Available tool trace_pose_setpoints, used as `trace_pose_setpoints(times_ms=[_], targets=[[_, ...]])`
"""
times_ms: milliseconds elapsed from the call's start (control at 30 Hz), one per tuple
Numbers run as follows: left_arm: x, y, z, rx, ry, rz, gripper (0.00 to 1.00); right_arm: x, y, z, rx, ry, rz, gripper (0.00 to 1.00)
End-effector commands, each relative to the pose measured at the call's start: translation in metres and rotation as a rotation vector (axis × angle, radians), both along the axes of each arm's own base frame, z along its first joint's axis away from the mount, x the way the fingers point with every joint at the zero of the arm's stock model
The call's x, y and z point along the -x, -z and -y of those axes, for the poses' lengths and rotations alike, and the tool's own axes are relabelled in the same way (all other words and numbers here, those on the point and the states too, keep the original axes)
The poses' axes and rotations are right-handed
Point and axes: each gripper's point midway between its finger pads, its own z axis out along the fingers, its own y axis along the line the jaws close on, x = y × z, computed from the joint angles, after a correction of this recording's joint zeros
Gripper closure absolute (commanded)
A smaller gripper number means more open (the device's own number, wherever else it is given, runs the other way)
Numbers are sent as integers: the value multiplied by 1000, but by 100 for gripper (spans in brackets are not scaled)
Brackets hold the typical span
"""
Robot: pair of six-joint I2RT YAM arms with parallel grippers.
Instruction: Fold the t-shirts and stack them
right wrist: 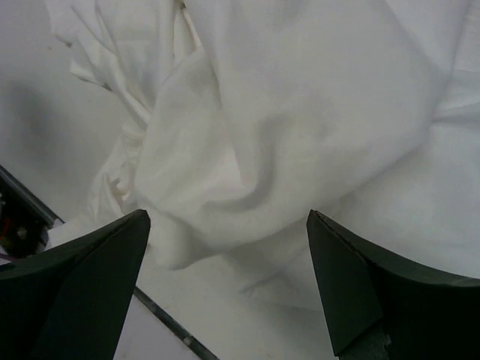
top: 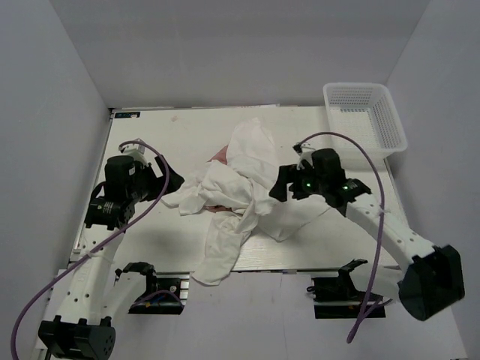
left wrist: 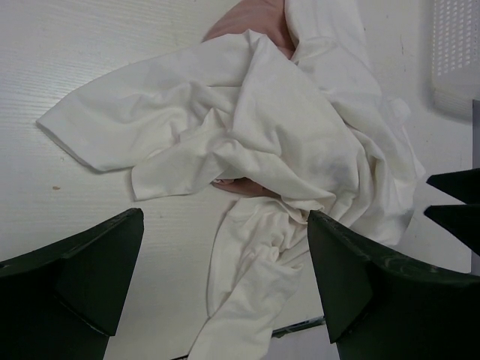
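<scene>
A crumpled heap of white t-shirts [top: 240,191] lies in the middle of the table, one end hanging over the near edge. A dusty pink t-shirt [top: 219,154] peeks out from under the heap at its far left; it also shows in the left wrist view [left wrist: 251,19]. My left gripper [top: 171,180] is open and empty, just left of the heap; the white cloth [left wrist: 255,127] lies ahead of its jaws. My right gripper [top: 279,186] is open and empty, above the heap's right side; the white cloth [right wrist: 300,112] fills its view.
A white plastic mesh basket [top: 365,116] stands at the table's far right corner, also seen in the left wrist view [left wrist: 455,45]. The table's near edge [top: 262,268] runs under the hanging cloth. Grey walls enclose the table on three sides.
</scene>
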Motion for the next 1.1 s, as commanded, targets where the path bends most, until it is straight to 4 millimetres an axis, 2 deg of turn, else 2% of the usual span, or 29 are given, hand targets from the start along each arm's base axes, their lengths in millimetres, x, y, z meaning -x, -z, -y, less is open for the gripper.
trace_pose_setpoints(times_ms=[0, 33, 100, 133, 200, 233, 267, 300, 333, 400, 433, 467, 500, 567, 633, 667, 700, 767, 800, 867, 900, 967, 1000, 1067], targets=[[-1, 0, -1, -9, 4, 8, 0, -27, -6, -23, 67, 31, 103, 9], [0, 2, -3, -16, -5, -1, 0, -36, 17, -26, 144, 58, 80, 9], [1, 5, -5, -23, -14, -11, 0, -33, 29, -36, 172, 39, 70, 9], [3, 7, -7, -31, -23, -24, 0, -34, 42, -49, 180, 16, 63, 9], [5, 7, -7, -31, -23, -24, 0, -46, 52, -45, 239, 77, 88, 9], [6, 5, -8, -30, -23, -15, 0, -48, 51, -51, 242, 66, 96, 14], [8, 6, -8, -31, -23, -24, 0, -47, 63, -58, 261, 52, 85, 27], [9, 4, -8, -30, -23, -15, 0, -50, 59, -61, 257, 57, 93, 70], [8, 5, -10, -36, -32, -14, 0, -52, 54, -66, 242, 63, 97, 100], [9, 7, -11, -43, -39, -25, 0, -61, 37, -68, 226, 106, 128, 100], [11, 7, -13, -49, -48, -25, 0, -67, 22, -70, 214, 119, 159, 100], [12, 7, -13, -49, -48, -25, 0, -74, -8, -65, 192, 170, 217, 100], [12, 7, -13, -49, -48, -25, 0, -80, -22, -58, 192, 208, 252, 100], [12, 5, -14, -48, -48, -16, 0, -91, -75, -45, 154, 292, 375, 100], [12, 5, -14, -48, -48, -16, 0, -92, -145, -32, 76, 340, 541, 100], [14, 2, -14, -46, -48, -6, 0, -92, -169, -27, 63, 355, 600, 100], [14, 2, -12, -41, -41, -6, 0, -88, -215, -13, -11, 411, 693, 100], [14, 2, -12, -41, -41, -6, 0, -88, -257, 3, -41, 477, 784, 100], [15, 2, -11, -36, -33, -7, 0, -82, -298, 15, -59, 501, 869, 100], [13, 0, -10, -27, -38, 0, 0, -82, -321, 30, -15, 543, 933, 100], [13, 0, -10, -27, -38, 0, 0, -81, -350, 39, -36, 588, 968, 100], [13, 0, -10, -27, -38, 0, 0, -85, -361, 53, -1, 659, 988, 100], [13, 0, -10, -27, -38, 0, 0, -83, -383, 71, 31, 725, 1036, 100], [12, 2, -10, -29, -38, -9, 0, -89, -399, 94, 97, 838, 1078, 100]])
